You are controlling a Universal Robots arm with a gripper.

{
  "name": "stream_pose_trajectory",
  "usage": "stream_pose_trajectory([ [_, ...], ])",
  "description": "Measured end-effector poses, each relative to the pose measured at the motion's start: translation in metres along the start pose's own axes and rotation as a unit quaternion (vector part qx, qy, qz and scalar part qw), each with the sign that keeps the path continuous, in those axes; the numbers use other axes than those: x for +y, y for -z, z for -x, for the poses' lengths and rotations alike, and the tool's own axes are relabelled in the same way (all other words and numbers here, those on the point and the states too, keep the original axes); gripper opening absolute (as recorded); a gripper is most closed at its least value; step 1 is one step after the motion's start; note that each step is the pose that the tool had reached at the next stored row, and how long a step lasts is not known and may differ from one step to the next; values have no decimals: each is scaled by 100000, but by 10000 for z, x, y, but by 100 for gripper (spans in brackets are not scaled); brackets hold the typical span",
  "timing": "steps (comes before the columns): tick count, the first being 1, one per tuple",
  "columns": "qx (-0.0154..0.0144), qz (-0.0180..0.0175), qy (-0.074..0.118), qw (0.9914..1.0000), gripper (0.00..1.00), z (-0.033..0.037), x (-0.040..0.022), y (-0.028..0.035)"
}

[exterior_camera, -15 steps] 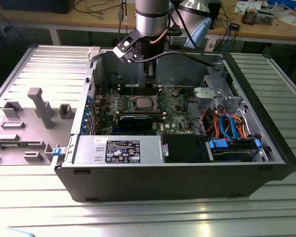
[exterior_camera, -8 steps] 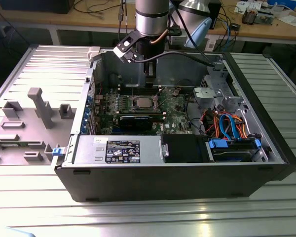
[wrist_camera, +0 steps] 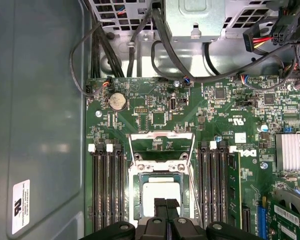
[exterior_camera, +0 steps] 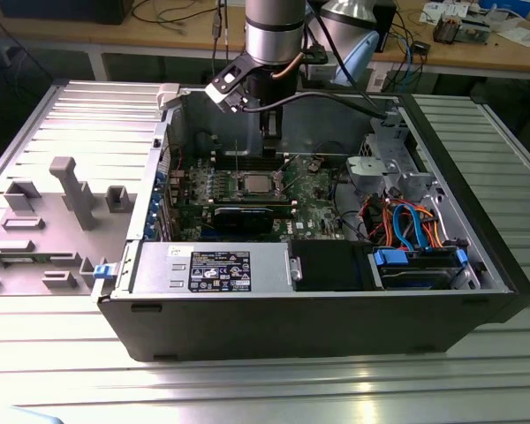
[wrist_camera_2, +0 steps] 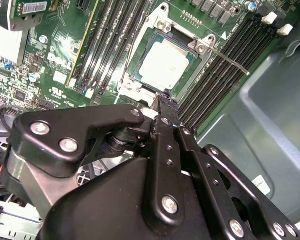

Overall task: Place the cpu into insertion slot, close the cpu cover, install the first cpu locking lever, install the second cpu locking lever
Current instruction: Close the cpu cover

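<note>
cpu (wrist_camera: pixel 160 191) flat in insertion slot (wrist_camera: pixel 137 198)

arm (exterior_camera: pixel 272 31): silver-grey cylinder | tool (wrist_camera_2: pixel 162 102): black linkages, silver screws (wrist_camera_2: pixel 170 203) | cables (exterior_camera: pixel 336 100): black, copper

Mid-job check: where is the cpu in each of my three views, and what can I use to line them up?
Exterior view: the cpu is the silver square mid-board, close to the gripper.
Second wrist view: the cpu is the pale square just past the gripper tips.
First wrist view: the cpu lies by the tips again.
Shared landmark: the memory slots between cpu and grey case wall.
</note>
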State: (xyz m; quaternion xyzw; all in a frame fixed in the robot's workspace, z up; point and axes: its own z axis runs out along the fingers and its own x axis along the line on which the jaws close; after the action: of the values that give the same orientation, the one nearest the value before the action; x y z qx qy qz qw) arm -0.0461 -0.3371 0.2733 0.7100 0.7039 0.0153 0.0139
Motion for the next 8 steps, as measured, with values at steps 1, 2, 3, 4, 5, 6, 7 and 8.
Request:
stream_pose_trajectory([
  [1, 2, 4, -6, 100000, 11, 0, 3, 0],
  [2, 2, 2, -11, 100000, 11, 0, 3, 0],
  [3, -1, 3, -4, 100000, 11, 0, 4, 0],
  [4, 0, 3, -5, 100000, 11, 0, 4, 0],
  [5, 2, 4, -5, 100000, 11, 0, 5, 0],
  [6, 2, 1, -4, 100000, 11, 0, 5, 0],
  [7, 6, 4, -5, 100000, 11, 0, 5, 0],
  [8, -4, -1, -3, 100000, 11, 0, 6, 12],
])
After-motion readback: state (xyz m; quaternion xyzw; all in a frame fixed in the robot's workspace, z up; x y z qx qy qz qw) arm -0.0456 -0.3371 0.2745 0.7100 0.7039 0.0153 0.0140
